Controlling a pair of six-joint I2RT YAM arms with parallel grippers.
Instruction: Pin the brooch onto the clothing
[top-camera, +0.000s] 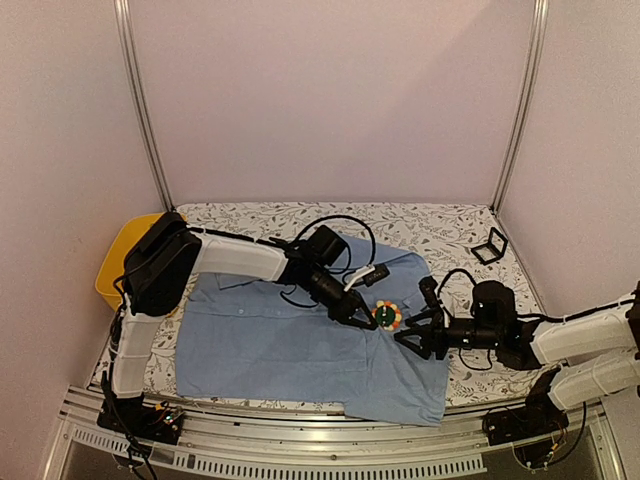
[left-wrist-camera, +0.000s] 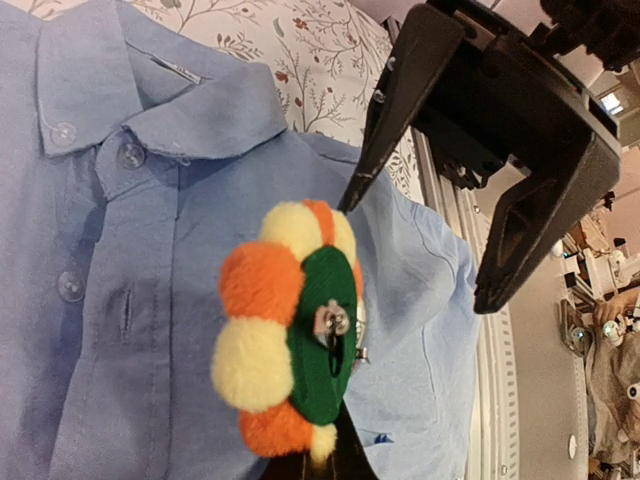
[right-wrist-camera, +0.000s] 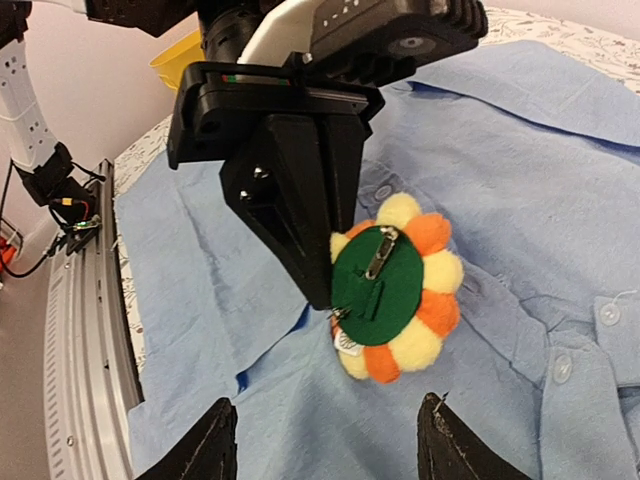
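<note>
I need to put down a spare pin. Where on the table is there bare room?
Free: the floral cloth between the shirt and the back wall, and between shirt and black frame. Crowded: over the shirt's front, where the left hand holds the brooch beside the open right hand.

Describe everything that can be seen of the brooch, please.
The brooch is a small round flower of fluffy pompom petals, orange and pale yellow in turn, around a green felt-like back disc. A metal pin clasp sits on that back. It stands on edge above the light blue shirt, near the button placket and collar. The left gripper is shut on its rim; the open right gripper faces the green back without touching. Whether it touches the cloth cannot be told.
</note>
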